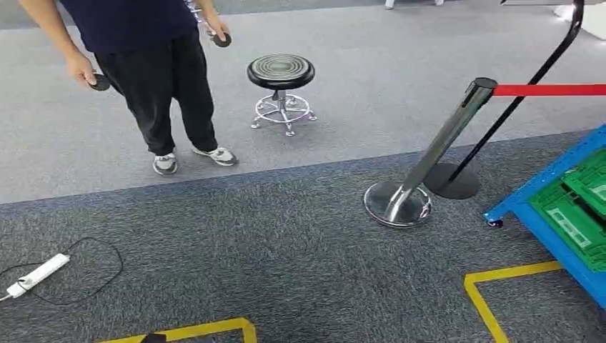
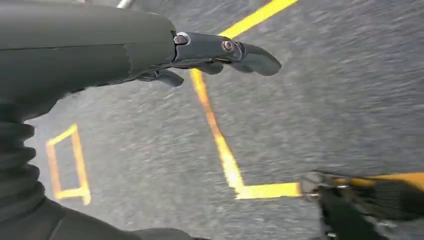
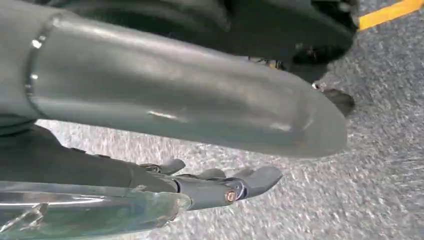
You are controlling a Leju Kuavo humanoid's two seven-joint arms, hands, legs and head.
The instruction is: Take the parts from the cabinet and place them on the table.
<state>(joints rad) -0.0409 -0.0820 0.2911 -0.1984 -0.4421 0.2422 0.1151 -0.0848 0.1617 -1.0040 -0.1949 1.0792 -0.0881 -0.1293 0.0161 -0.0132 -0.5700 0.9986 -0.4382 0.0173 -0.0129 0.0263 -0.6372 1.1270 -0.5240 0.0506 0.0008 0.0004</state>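
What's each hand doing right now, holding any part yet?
Left hand: open, fingers stretched out over the grey carpet, holding nothing.
Right hand: open, fingers extended, holding nothing.

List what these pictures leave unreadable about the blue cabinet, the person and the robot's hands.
- Blue cabinet, head view: cut by the right edge; contents of its green bins unreadable.
- Person: cut off below the chest by the top edge.
- Right hand, right wrist view: partly behind a shiny part.
- Left hand: floor blurred.
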